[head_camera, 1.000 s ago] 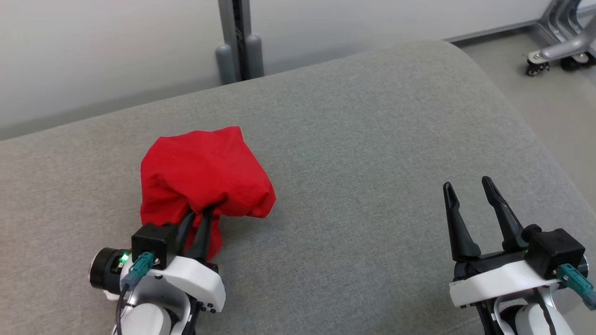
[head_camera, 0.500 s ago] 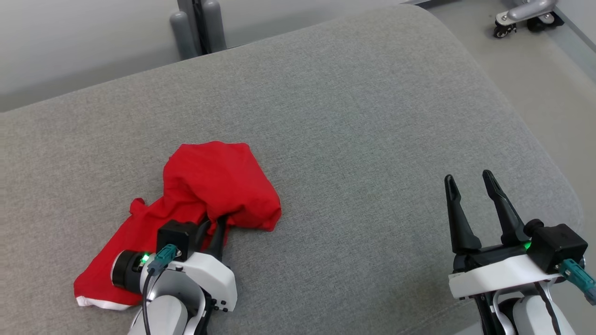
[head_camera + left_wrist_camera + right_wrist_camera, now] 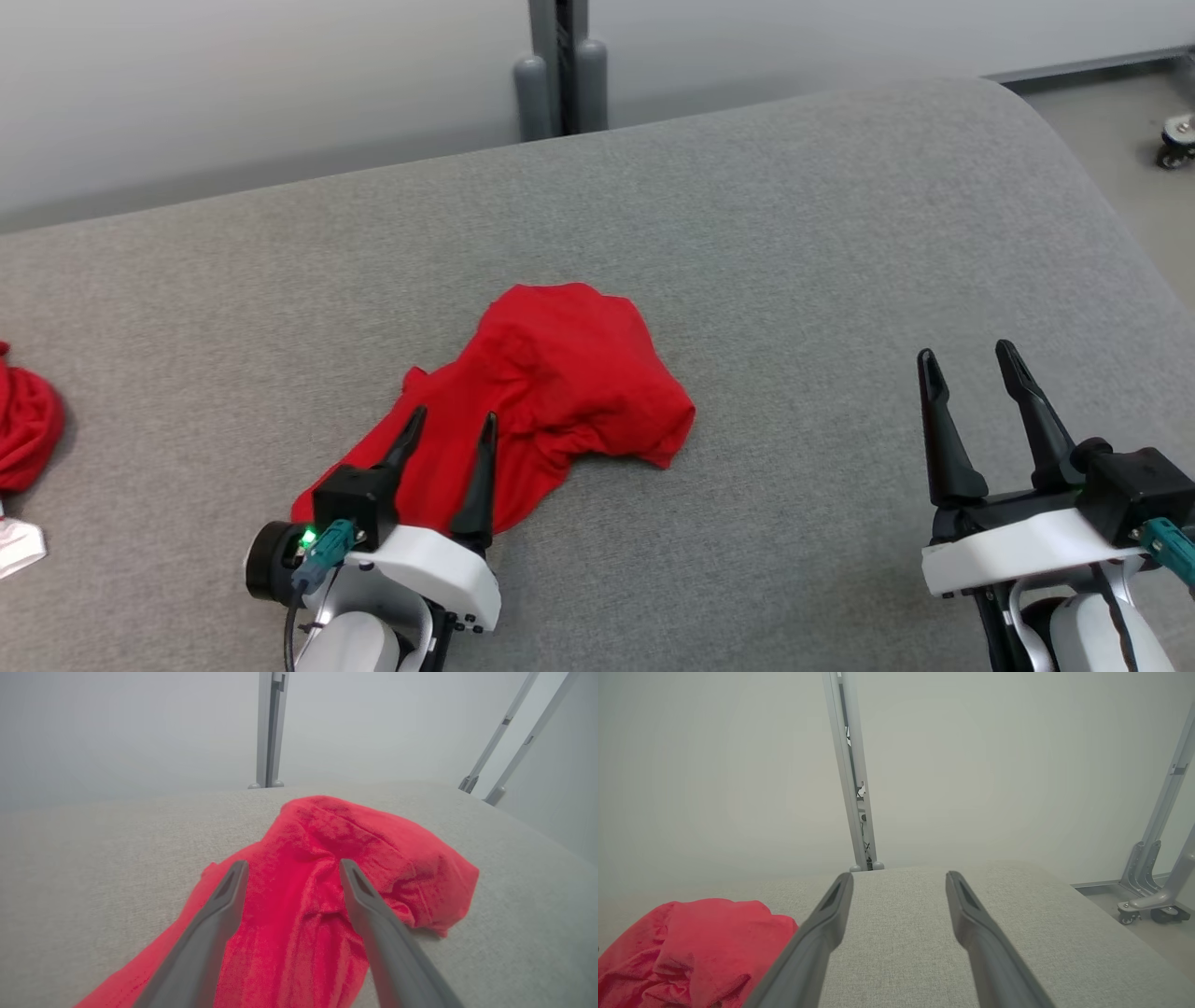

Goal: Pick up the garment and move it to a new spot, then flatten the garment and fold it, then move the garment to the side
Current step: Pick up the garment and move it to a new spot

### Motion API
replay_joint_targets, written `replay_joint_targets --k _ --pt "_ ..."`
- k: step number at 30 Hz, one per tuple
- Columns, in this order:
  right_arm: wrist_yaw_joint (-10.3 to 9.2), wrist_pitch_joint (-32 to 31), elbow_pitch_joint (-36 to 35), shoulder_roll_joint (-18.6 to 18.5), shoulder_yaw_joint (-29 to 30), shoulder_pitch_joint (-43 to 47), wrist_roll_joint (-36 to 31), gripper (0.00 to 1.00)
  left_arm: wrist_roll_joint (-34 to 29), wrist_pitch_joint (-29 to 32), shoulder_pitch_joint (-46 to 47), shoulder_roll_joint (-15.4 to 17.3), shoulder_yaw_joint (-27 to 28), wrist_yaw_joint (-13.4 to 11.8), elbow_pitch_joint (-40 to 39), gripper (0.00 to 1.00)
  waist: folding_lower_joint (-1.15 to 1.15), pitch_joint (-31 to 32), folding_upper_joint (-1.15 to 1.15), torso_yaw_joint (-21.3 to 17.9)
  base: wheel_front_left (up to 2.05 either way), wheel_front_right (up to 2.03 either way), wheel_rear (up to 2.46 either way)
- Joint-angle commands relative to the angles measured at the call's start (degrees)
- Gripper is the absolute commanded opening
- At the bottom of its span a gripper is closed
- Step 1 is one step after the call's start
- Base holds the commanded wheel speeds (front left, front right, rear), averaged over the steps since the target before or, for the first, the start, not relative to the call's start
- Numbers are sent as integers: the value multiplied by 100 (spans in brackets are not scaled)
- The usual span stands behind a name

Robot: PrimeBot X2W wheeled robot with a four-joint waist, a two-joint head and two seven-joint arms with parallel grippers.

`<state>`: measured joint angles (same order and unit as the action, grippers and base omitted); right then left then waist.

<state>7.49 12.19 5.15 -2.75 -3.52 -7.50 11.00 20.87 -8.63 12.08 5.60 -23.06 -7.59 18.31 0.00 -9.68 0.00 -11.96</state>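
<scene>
Lying crumpled, garment point(image 3: 560, 373) leaves cushion point(image 3: 840, 280) bare rightward.

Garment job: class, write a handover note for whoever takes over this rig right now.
Left end effector: open, fingers over the near end of the garment, holding nothing; it gripped the garment a moment ago.
Right end effector: open, idle above bare cushion to the right.
Garment: crumpled heap on the cushion, in front of the left arm. Another red cloth lies at the far left.
Done: pick-up and move, it seems; garment released.
Left: flatten, fold, move aside.
</scene>
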Motion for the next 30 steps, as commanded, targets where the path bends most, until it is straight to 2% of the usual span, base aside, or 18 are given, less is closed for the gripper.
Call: replay_joint_targets --k 1,6,12,22,30 --pt "1 -38 -32 -32 39 65 -41 100 36 -109 -69 59 88 -77 -111 100 0 213 0 317 0 0 0" --pt "1 -152 -112 -32 90 151 -149 100 166 -321 -204 208 400 -212 -487 100 0 381 0 642 0 0 0" --pt "1 -259 -179 -51 112 342 -223 100 187 -421 -352 535 775 -379 -965 100 0 614 0 889 0 0 0" --pt "1 -459 -269 -174 50 699 -326 100 267 36 -1103 1179 1005 -409 -1848 100 0 981 0 1013 0 0 0" --pt "1 -593 -424 -245 141 945 -393 100 335 280 -1547 1310 1003 -495 -2305 100 0 1092 0 1031 0 0 0"
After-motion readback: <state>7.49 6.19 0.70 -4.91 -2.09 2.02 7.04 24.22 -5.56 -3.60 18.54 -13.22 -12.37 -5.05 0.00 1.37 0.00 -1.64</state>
